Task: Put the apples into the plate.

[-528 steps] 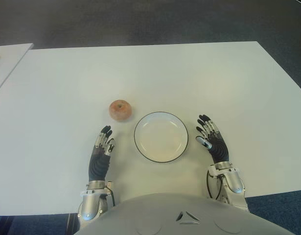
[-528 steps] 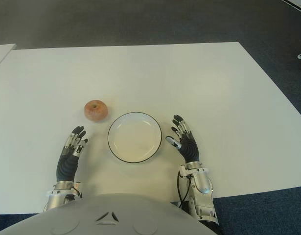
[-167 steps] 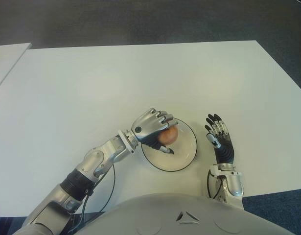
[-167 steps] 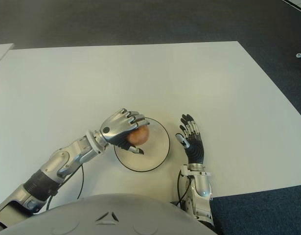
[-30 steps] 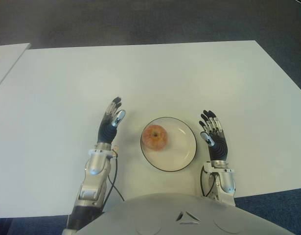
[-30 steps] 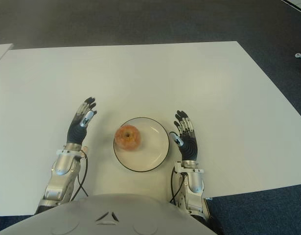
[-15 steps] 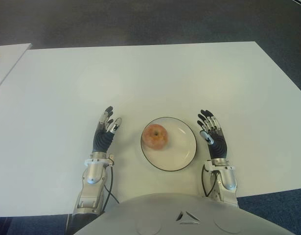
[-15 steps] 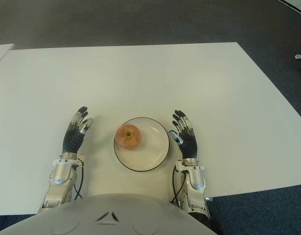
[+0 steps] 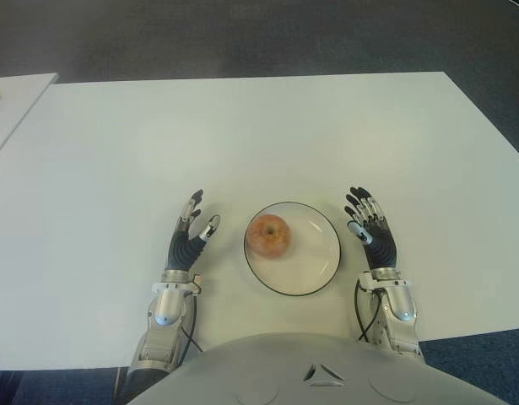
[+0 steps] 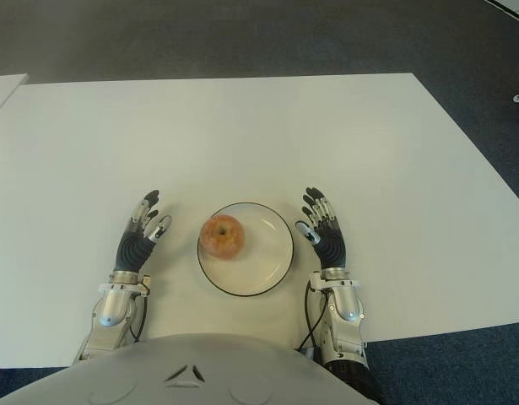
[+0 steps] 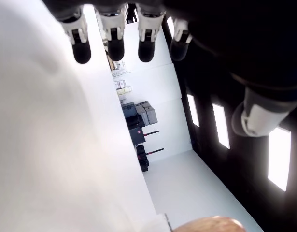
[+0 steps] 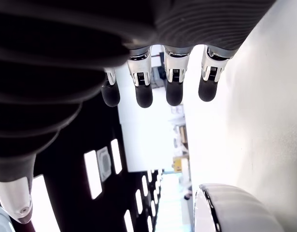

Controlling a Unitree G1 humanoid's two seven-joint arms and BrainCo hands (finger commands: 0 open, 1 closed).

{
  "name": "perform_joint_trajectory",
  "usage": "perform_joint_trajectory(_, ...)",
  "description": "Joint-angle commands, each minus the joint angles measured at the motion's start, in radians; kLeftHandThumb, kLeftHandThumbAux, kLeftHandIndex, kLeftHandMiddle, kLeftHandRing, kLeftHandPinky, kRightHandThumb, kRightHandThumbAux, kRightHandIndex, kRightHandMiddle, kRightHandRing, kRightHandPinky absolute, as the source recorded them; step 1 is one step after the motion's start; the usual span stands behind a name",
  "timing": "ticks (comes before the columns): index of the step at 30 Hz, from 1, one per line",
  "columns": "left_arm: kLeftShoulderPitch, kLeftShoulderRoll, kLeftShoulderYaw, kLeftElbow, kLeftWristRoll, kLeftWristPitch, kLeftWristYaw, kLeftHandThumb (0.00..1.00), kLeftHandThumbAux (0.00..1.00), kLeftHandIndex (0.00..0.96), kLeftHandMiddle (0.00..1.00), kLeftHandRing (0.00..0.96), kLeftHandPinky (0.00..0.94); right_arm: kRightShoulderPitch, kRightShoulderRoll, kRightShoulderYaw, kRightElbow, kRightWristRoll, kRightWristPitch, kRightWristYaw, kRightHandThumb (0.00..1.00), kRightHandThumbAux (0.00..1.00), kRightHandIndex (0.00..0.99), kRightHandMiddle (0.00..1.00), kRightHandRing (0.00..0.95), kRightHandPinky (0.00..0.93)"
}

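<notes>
Apple point(image 9: 268, 234) sits left of centre in plate point(image 9: 314, 270); both hands open, empty. I judge roll-off unlikely unless the counter point(image 9: 242, 135) is bumped.

Matt white table point(image 9: 242, 126); glossy, probably ceramic plate point(image 9: 314, 274); smooth-skinned apple point(image 9: 268, 235) (faintly mottled).

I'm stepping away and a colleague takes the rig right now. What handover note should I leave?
Left hand: open, empty, left of the plate.
Right hand: open, empty, right of the plate.
Apple: in the plate, on its left half, touched by neither hand.
Done: the only apple in view is in the plate on the white table.
Left: nothing visible; no other apple shows.
</notes>
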Motion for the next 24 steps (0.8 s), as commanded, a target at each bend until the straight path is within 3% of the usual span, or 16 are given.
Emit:
perform_joint_trajectory(1, -0.018, -0.016, 0.000, 0.057, 0.005, -0.027, 0.017, 0.117, 0.488, 0.073, 0.077, 0.086, 0.146, 0.027, -0.013, -0.017, 0.065, 0.010, 0.071, 0.004, 0.167, 0.589, 0.090, 0.102, 0.066, 0.079)
perform_joint_trajectory(10, -0.035, -0.023, 0.006, 0.105, -0.010, -0.097, 0.020, 0.144, 0.503, 0.095, 0.119, 0.136, 0.186, 0.023, -0.021, -0.018, 0.054, -0.001, 0.076, 0.005, 0.167, 0.594, 0.089, 0.095, 0.062, 0.081)
perform_joint_trajectory(20, -0.016, -0.051, -0.006, 0.077, -0.028, -0.082, 0.012, 0.158, 0.501, 0.107, 0.128, 0.147, 0.182, 0.035, -0.036, -0.019, 0.018, -0.001, 0.104, 0.006, 0.161, 0.585, 0.079, 0.103, 0.068, 0.088)
perform_joint_trajectory(24, -0.014, -0.063, -0.014, 0.130, -0.040, -0.111, 0.009, 0.162, 0.507, 0.103, 0.123, 0.139, 0.177, 0.046, -0.041, -0.020, -0.003, -0.001, 0.114, 0.007, 0.162, 0.582, 0.075, 0.112, 0.080, 0.098)
